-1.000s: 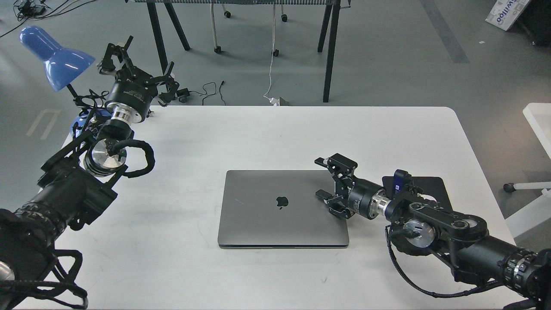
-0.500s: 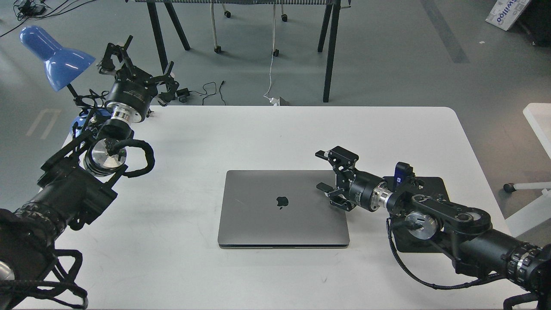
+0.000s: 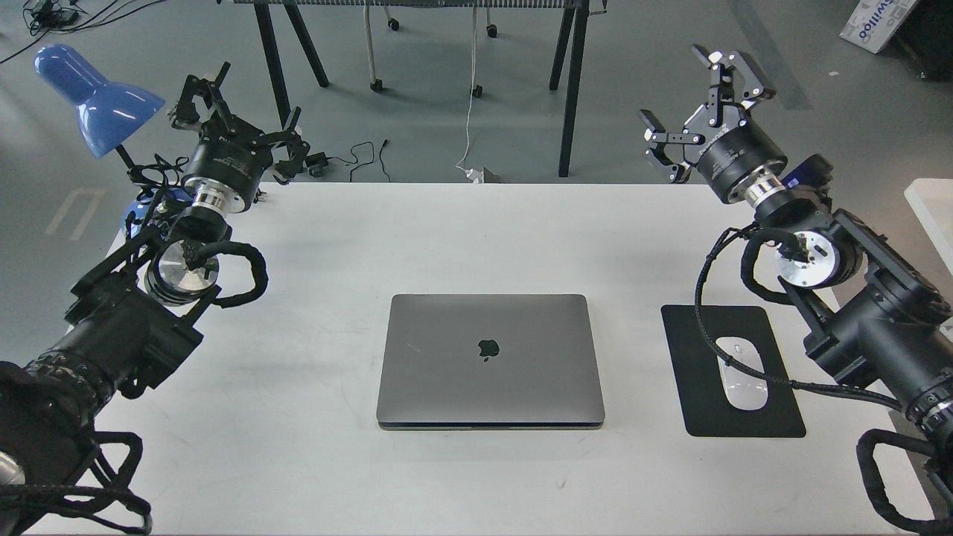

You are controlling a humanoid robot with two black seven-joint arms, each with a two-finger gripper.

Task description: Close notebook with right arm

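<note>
With the notebook (image 3: 490, 361) lying lid-down in the middle of the bench, I judge the closing done. I hold my right gripper (image 3: 696, 100) spread open and empty above the far right corner; the left gripper (image 3: 238, 112) also gapes.

The notebook (image 3: 490, 360) is a slim grey metal laptop lying flat on the white table (image 3: 447, 231), its lid fully shut and the dark apple logo facing up at the lid's middle. It sits square to the table's near edge, about midway across the table. The right arm (image 3: 856, 298), black with a silver wrist disc and looped cables, rises over the table's far right corner, its gripper (image 3: 696, 100) spread wide and empty, well apart from the notebook.
</note>
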